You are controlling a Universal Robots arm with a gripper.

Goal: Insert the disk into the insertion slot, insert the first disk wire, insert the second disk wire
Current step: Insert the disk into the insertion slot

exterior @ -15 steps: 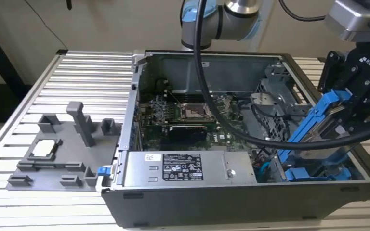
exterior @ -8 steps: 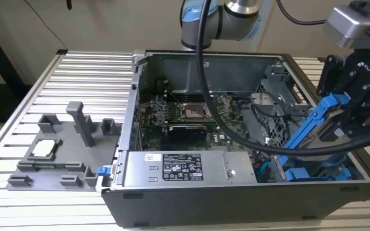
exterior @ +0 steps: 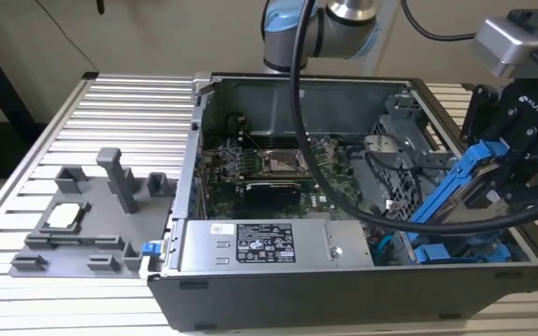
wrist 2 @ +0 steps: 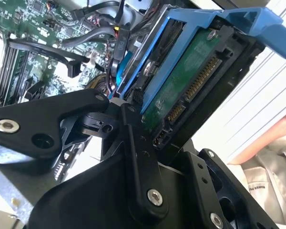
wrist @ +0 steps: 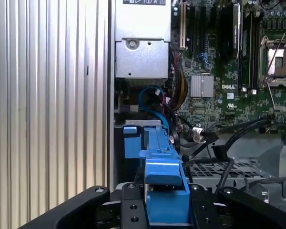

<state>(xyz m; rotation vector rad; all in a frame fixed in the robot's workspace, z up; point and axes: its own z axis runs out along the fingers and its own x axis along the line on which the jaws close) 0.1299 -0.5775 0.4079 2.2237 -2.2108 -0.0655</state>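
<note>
Tool (wrist: pixel 166 205) is clamping the disk (exterior: pixel 448 190) by its blue carrier. The disk is hanging tilted over the computer case (exterior: pixel 344 297), at the exterior view's right. Judged rigid, fairly heavy, circuit board exposed and fragile, so the frame edges are the safe hold.

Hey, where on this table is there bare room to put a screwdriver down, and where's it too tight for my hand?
Bare slats lie on the table behind the grey fixture, beside the wall of the computer case, and along the strip in front of the case. It is crowded inside the case where the gripper holds the disk among cables.
</note>
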